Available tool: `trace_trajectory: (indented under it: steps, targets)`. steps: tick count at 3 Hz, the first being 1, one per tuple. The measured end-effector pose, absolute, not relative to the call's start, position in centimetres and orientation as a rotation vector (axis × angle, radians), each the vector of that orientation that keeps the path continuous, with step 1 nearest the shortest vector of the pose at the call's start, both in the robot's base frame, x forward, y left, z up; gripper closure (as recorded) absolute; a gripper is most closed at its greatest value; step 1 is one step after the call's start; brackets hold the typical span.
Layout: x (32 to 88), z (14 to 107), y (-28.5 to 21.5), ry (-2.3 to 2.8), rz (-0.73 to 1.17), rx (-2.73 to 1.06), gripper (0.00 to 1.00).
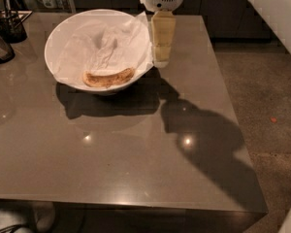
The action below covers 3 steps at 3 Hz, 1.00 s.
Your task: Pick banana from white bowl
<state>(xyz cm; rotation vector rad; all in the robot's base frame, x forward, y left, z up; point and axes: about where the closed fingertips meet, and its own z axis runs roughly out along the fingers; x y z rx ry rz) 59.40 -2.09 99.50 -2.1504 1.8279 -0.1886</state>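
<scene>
Hovering just beside the right rim of the white bowl (49, 42), above the tabletop (136, 169), the pincer (161, 57) hung pointed down, its opening impossible to tell, likely staged to reach in for the banana (109, 77), which lay on crumpled paper (106, 42) at the bowl's near side.

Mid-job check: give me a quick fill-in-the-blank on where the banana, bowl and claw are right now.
The banana lies on crumpled ____ lining the white bowl.
In the picture, the claw hangs just outside the bowl's ____ rim.
The claw is ____ touching the banana.
Missing: paper; right; not.
</scene>
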Motion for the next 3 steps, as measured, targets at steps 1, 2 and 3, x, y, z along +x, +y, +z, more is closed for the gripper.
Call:
trace_trajectory:
  steps: [1,2,3]
  targets:
    - [59.3,98.5,-0.2,1.790,-0.162,-2.190,0.00]
    - [59.4,97.6,1.9,1.754,-0.130,-2.250,0.18]
    - [59.6,96.6,3.2,1.738,-0.095,-2.290,0.18]
